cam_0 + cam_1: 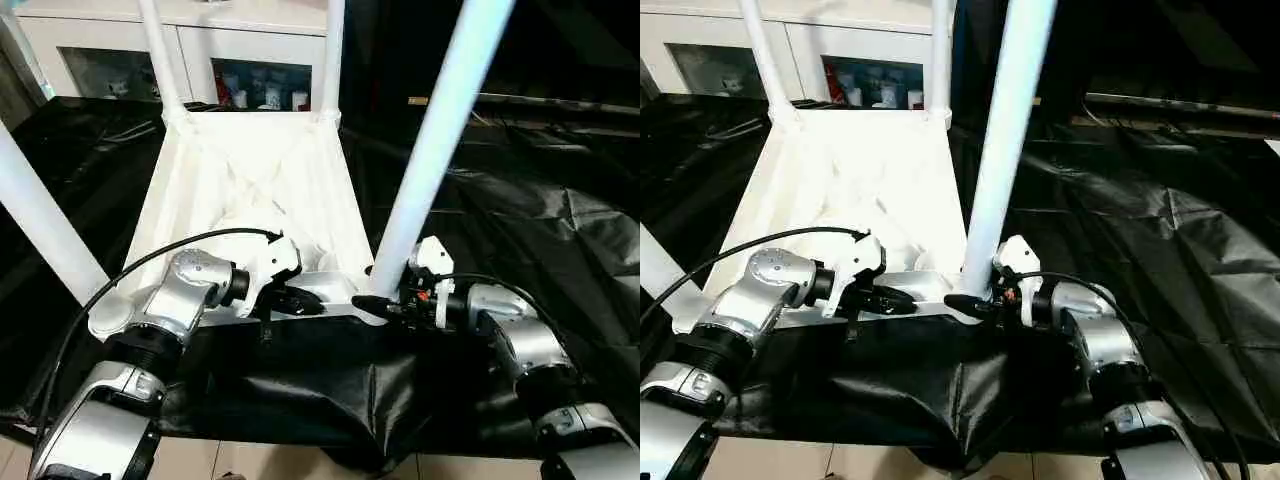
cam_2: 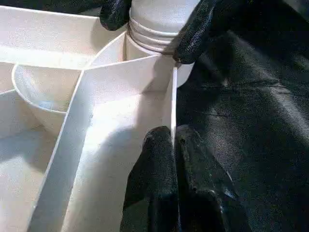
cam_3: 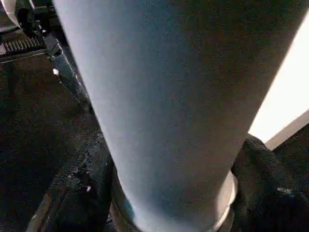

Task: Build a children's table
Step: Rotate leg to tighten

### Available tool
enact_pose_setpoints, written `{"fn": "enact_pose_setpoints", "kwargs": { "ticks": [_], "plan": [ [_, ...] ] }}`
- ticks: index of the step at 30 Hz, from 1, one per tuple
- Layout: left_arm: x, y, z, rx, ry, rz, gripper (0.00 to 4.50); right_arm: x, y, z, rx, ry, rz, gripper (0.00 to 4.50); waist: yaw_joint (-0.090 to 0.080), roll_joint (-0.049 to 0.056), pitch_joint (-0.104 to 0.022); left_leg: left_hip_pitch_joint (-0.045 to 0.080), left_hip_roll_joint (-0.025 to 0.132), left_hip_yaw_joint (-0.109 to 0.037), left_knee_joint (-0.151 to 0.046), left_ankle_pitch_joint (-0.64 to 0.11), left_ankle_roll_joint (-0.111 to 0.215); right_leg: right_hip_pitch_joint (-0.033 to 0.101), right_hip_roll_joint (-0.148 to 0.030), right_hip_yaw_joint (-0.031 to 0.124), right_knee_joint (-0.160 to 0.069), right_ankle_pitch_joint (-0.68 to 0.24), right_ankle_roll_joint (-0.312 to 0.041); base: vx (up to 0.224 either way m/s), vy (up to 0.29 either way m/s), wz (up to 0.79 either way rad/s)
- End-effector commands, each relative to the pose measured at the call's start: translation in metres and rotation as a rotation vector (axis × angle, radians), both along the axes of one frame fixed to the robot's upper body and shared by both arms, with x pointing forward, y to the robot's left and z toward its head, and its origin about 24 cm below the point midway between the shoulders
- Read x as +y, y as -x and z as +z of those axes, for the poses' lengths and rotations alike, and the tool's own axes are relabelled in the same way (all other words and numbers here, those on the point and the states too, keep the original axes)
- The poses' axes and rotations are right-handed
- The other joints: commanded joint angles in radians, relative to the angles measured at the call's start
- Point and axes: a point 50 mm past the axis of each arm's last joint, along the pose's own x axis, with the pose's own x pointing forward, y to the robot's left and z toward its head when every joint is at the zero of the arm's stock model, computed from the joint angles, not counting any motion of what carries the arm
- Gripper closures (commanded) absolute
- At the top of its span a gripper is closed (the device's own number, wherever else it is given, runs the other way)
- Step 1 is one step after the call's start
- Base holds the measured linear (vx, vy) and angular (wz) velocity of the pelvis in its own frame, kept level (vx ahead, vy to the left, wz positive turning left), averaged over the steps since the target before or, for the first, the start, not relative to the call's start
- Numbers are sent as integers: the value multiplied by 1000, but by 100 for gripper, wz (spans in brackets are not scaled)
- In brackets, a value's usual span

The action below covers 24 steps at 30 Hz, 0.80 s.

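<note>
Four white legs (image 1: 440, 130) are standing up from the upturned tabletop (image 1: 240, 180), which is lying on the black-draped surface (image 1: 520, 200). It looks light, stiff and slick — hollow plastic, likely to slide on the cloth. The left hand (image 2: 174, 145) is pinching the tabletop's thin near rim; the right hand (image 1: 385, 305) is straddling the near right leg's base, the stiffest hold — its fingers (image 2: 200, 29) sitting either side.

The tabletop (image 1: 240, 180) and legs (image 1: 440, 130) look smooth white plastic; the table cover (image 1: 520, 220) is glossy, wrinkled black sheet.
</note>
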Motion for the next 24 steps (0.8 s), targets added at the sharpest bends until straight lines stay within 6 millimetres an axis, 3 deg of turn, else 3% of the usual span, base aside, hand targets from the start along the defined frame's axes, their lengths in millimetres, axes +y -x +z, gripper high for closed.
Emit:
{"fn": "enact_pose_setpoints", "kwargs": {
  "ticks": [1, 4, 6, 8, 11, 13, 14, 15, 17, 18, 20, 24],
  "plan": [
    [-4, 10, -18, 76, -19, -8, 450, 4, 2, -1, 7, -20, 6, 176, 2, -3, -39, 3, 30, -4, -59, -166, 93, 50, -44, 37, -54, -84, -265, 0, 0, 0],
    [-14, -2, -25, -3, -63, 154, 450, 5, -6, -18, 36, 71, -236, 176, -5, -4, -33, 4, 27, -6, -65, -202, 72, 44, -46, 39, -64, -150, -249, 0, 0, 0],
    [-23, -5, -28, -32, -75, 222, 450, 8, -9, -27, 37, 119, -363, 177, -16, -5, -24, 12, 24, -12, -73, -298, 21, 37, -50, 40, -85, -354, -197, 0, 0, 0],
    [-36, -7, -30, -43, -68, 269, 450, 12, -15, -31, 52, 112, -524, 177, -17, -4, -26, 17, 24, -16, -73, -331, 11, 30, -54, 42, -98, -459, -151, -26, 1, -1],
    [-61, -8, -31, -61, -41, 333, 450, 25, -20, -34, 96, 67, -722, 177, -21, -5, -26, 13, 22, -18, -76, -336, 8, 27, -50, 41, -101, -478, -126, 0, 0, 0],
    [-76, -8, -30, -71, -22, 355, 450, 39, -22, -33, 106, 43, -763, 177, -19, -5, -28, 14, 21, -18, -75, -334, 11, 25, -48, 41, -104, -466, -114, 0, 0, 0],
    [-82, -8, -30, -77, -16, 360, 450, 46, -23, -32, 97, 48, -763, 177, -18, 2, -29, 16, 22, -17, -75, -331, 11, 23, -48, 42, -103, -449, -117, 0, 0, 0],
    [-89, -7, -29, -84, -3, 357, 450, 57, -23, -30, 69, 65, -750, 177, -21, -3, -29, 13, 20, -15, -75, -327, 14, 23, -44, 41, -102, -425, -121, 0, 0, 0],
    [-93, -6, -29, -84, 6, 348, 450, 67, -23, -26, 32, 60, -697, 177, -20, -4, -30, 10, 18, -16, -74, -323, 20, 26, -44, 41, -100, -417, -119, 0, 0, 0],
    [-93, -5, -29, -82, 7, 335, 450, 70, -23, -25, 37, 27, -675, 143, -18, -3, -32, 7, 18, -16, -74, -317, 32, 29, -45, 41, -99, -404, -118, 0, 0, 0],
    [-92, -5, -29, -80, 6, 324, 450, 69, -23, -25, 46, 17, -671, 108, -18, -4, -32, 4, 18, -15, -75, -305, 42, 31, -44, 41, -97, -390, -119, 0, 0, 0],
    [-79, 0, -31, -56, 0, 255, 450, 60, -23, -21, 31, 13, -599, 80, -16, -5, -32, 1, 20, -15, -75, -290, 52, 34, -47, 41, -96, -384, -125, 0, 0, 0]
  ]
}}
